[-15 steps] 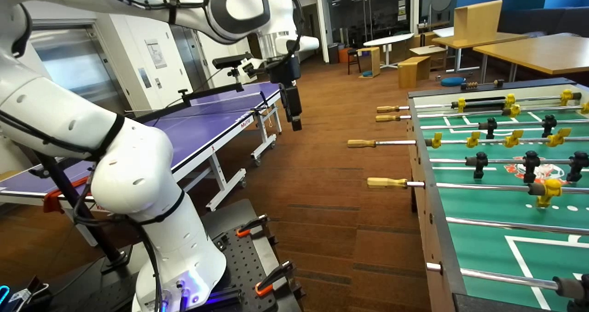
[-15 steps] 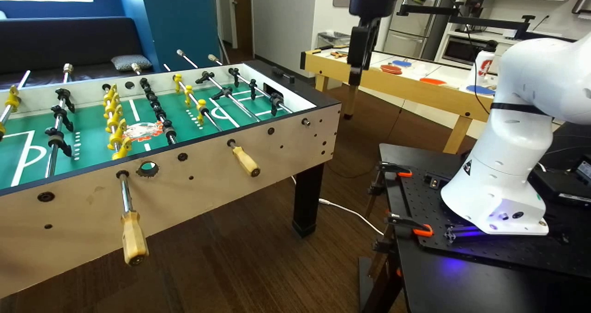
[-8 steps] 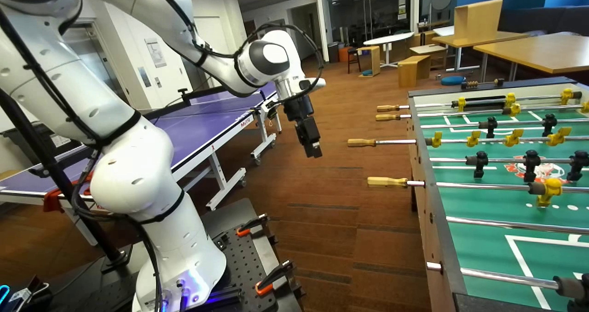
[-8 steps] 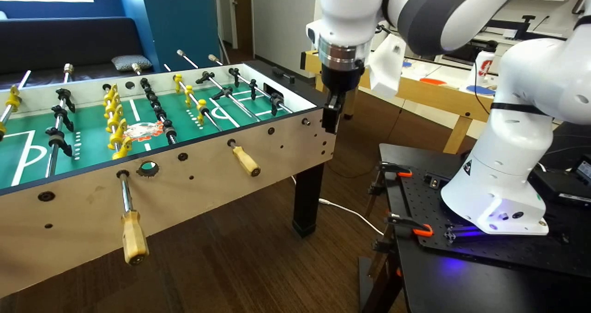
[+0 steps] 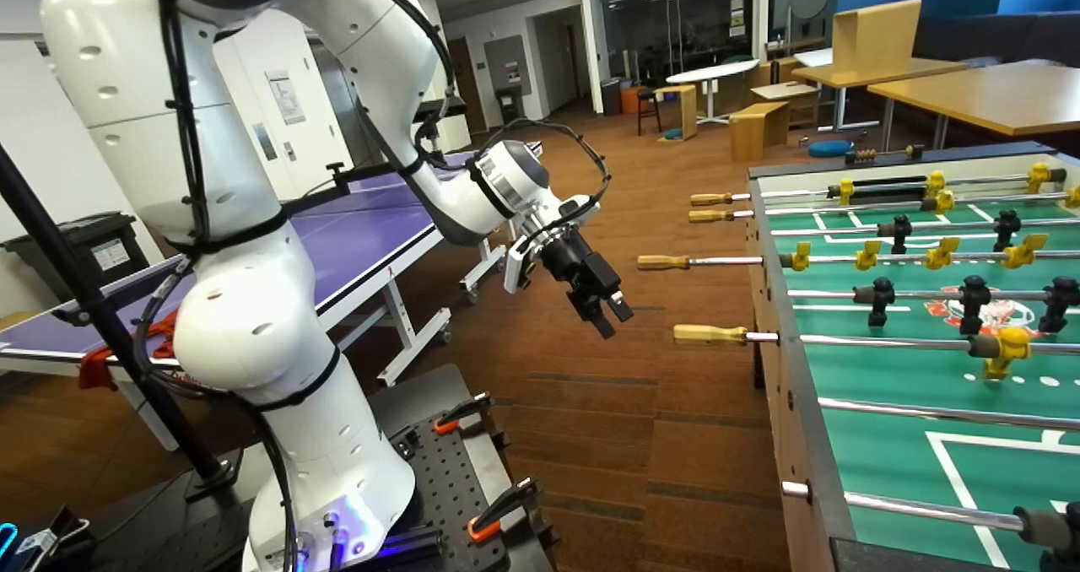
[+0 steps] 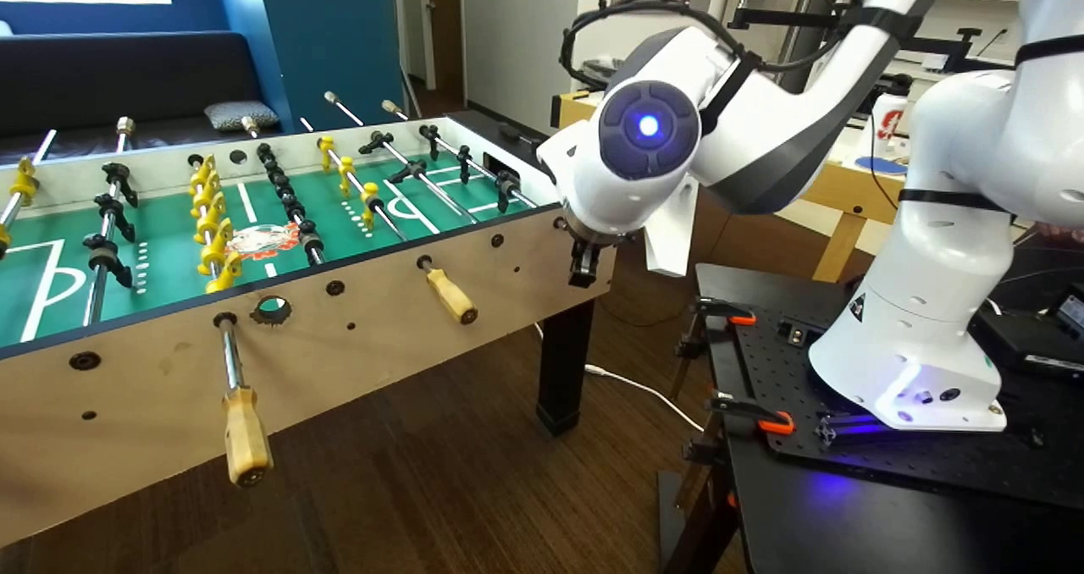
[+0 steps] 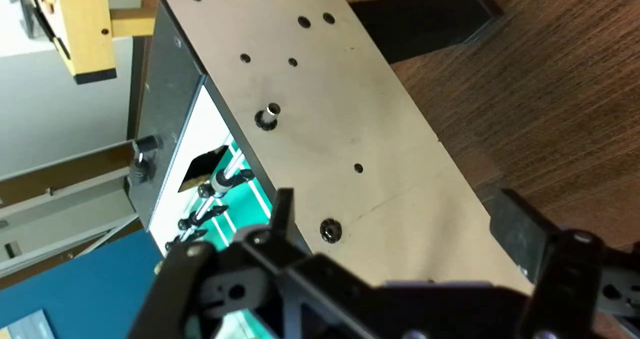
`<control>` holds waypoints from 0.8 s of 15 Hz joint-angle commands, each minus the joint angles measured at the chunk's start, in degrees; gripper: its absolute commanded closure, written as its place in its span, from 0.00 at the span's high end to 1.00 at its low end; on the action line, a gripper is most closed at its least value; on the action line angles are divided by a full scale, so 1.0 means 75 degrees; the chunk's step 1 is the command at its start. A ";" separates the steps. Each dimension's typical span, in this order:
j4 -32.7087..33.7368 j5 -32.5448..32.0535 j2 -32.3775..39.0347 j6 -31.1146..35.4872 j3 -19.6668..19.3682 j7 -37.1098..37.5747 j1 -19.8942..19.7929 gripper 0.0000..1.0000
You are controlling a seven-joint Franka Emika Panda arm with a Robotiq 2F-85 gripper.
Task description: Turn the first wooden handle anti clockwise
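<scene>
Okay, claw (image 5: 615, 321) spread and clear of the nearest handle (image 5: 709, 334), so I'd line it up with the rod (image 5: 886, 343), clamp squarely, then roll anticlockwise without pulling sideways.

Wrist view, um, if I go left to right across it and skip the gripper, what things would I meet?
Light wooden table, dark goal opening, bare silver rod end, black ring lower in the picture, black table leg.
</scene>
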 commanded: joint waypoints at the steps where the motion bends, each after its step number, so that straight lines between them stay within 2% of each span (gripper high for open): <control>1: 0.0404 -0.1591 0.1080 -0.0338 -0.0391 0.0942 0.0731 1.00; 2: 0.0456 -0.1949 0.1329 -0.0398 -0.0452 0.1182 0.0888 1.00; 3: 0.0503 -0.1969 0.1547 -0.0478 -0.0492 0.1229 0.1005 1.00; 4: 0.0217 -0.1647 0.1049 -0.0087 -0.0570 0.0958 0.0904 1.00; 9: 0.0452 -0.1795 0.1546 -0.0245 -0.0584 0.1109 0.1075 1.00; 12: 0.0970 -0.2680 0.2446 -0.1842 -0.0577 0.1870 0.1595 1.00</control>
